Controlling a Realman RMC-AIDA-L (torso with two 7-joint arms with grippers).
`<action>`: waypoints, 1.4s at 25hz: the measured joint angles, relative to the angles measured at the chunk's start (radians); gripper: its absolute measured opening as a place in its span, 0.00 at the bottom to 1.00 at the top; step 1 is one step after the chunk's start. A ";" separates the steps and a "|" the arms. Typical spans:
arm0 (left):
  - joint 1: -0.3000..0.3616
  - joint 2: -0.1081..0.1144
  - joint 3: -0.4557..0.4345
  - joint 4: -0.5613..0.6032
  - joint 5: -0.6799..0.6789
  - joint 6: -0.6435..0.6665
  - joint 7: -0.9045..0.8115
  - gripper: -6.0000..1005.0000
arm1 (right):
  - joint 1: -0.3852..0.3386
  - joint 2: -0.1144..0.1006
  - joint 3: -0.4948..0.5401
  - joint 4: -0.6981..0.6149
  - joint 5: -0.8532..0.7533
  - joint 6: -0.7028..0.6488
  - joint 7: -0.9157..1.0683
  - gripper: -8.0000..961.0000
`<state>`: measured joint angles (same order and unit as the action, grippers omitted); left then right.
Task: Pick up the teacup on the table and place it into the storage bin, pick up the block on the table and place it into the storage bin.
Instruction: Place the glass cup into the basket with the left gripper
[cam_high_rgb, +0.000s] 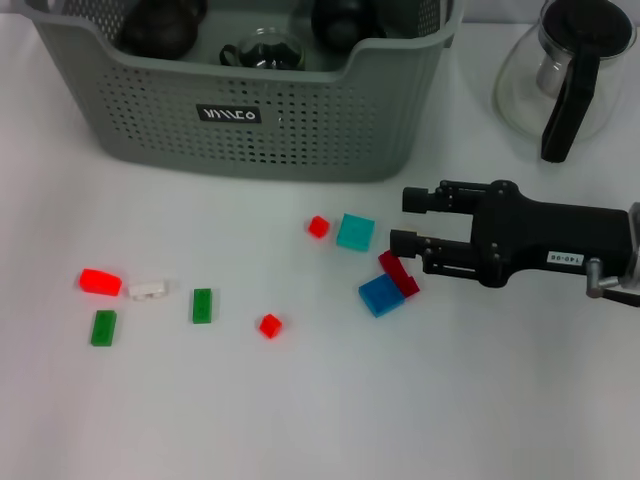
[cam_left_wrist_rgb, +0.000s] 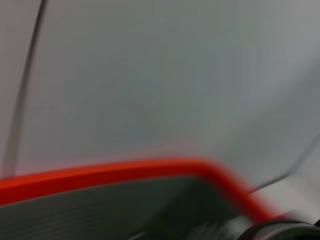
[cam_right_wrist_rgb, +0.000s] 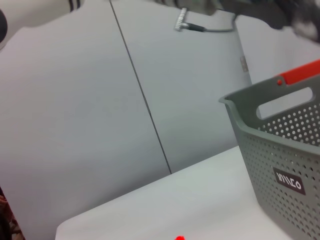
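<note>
The storage bin (cam_high_rgb: 300, 130) is holding a glass teacup (cam_high_rgb: 263, 50) among dark round items. My right gripper (cam_high_rgb: 404, 222) is hovering spread open, with the dark red block (cam_high_rgb: 398, 273) lying just under my nearer fingertip.

White table (cam_high_rgb: 330, 420) carries the grey-green storage bin (cam_high_rgb: 300, 120) and a glass carafe (cam_high_rgb: 565, 75), both beyond the right gripper (cam_high_rgb: 411, 222). Off its fingertips: teal block (cam_high_rgb: 355, 232), small red cube (cam_high_rgb: 318, 227). Just beside the lower finger: dark red brick (cam_high_rgb: 400, 274) against blue block (cam_high_rgb: 380, 295). Well apart from the fingers: red cube (cam_high_rgb: 270, 325), two green bricks (cam_high_rgb: 202, 305) (cam_high_rgb: 103, 327), white piece (cam_high_rgb: 147, 290), red-orange block (cam_high_rgb: 100, 282).
</note>
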<state>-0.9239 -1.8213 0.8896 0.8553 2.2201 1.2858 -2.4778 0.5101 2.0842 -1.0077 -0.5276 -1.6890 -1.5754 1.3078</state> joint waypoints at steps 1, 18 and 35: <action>-0.023 -0.015 0.030 0.000 0.088 -0.040 -0.016 0.05 | 0.002 0.001 0.000 0.000 0.000 0.001 0.000 0.67; -0.104 -0.214 0.206 -0.173 0.635 -0.440 -0.043 0.05 | 0.006 0.004 -0.001 0.003 0.000 0.012 0.004 0.67; 0.052 -0.243 -0.103 0.170 0.243 -0.150 0.130 0.42 | 0.013 0.002 -0.001 0.010 0.000 0.022 0.003 0.67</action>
<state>-0.8719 -2.0642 0.7865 1.0250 2.4632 1.1357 -2.3480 0.5233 2.0859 -1.0089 -0.5180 -1.6890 -1.5537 1.3110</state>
